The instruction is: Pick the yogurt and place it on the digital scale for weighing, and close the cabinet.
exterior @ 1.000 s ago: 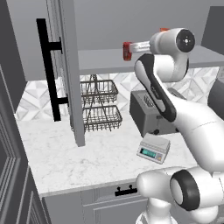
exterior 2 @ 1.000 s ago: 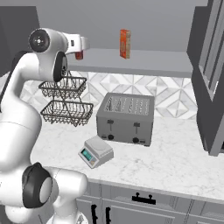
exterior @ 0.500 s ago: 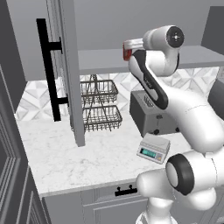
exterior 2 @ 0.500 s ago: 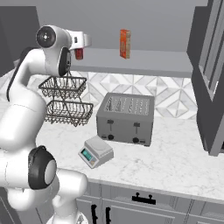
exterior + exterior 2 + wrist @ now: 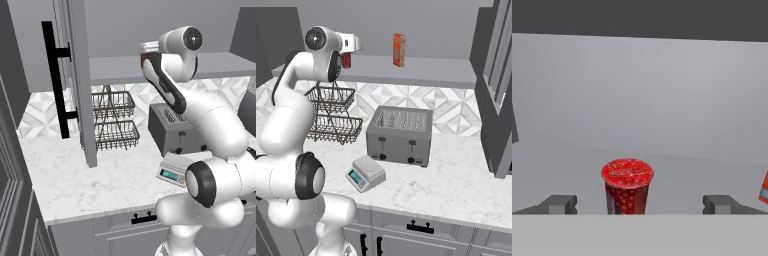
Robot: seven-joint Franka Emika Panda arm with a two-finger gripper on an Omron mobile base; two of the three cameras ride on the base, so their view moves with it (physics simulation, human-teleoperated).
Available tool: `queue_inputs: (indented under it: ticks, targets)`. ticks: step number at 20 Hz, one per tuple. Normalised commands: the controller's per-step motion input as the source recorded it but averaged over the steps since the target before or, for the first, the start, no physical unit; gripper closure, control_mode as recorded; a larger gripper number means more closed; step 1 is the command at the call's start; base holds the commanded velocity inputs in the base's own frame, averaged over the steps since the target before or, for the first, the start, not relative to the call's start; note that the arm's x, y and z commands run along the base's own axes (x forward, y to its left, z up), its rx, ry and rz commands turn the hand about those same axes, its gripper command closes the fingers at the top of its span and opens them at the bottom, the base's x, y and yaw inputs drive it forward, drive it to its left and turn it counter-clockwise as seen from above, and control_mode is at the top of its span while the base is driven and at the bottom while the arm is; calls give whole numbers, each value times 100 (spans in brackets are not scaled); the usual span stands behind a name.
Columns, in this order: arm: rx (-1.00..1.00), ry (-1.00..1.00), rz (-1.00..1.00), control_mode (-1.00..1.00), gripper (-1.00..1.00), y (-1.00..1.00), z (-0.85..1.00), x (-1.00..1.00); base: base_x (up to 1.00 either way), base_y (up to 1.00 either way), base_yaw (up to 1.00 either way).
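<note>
The yogurt [image 5: 627, 186], a small red cup with a speckled lid, stands upright on the bottom shelf of the cabinet [image 5: 431, 71]. My gripper [image 5: 641, 204] is open at shelf height. Its fingertips [image 5: 559, 204] stand wide on either side of the cup, which sits a little left of centre between them, and nothing is held. From the right base view the yogurt [image 5: 346, 60] shows just under the white hand. The digital scale [image 5: 366, 173] rests on the counter in front of the toaster, also seen as the scale [image 5: 173, 169]. Both cabinet doors stand open.
The left cabinet door [image 5: 80, 80], with its long black handle [image 5: 54, 80], juts over the counter. The right door [image 5: 500, 95] hangs open too. An orange box [image 5: 399, 50] stands on the shelf. A dark toaster [image 5: 400, 135] and a two-tier wire basket [image 5: 332, 114] occupy the counter.
The arm has reached further into the cabinet, bringing the hand closer to the yogurt. The jaws have stayed wide open and the cup has not moved.
</note>
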Motion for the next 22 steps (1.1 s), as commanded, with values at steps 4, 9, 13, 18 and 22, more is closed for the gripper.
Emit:
queue_inputs:
  ticks: [4, 9, 13, 18, 22]
  targets:
    - [0, 1, 0, -100, -100, 1, 0, 14, 0, 0, 0]
    - [-1, 2, 0, -100, -100, 13, -2, 11, 0, 0, 0]
    - [-2, 1, 0, -100, -100, 19, -1, 23, 0, 0, 0]
    - [0, 4, 0, -100, -100, 2, -3, 21, 0, 0, 0]
    - [0, 1, 0, -100, -100, 6, -16, 16, 0, 0, 0]
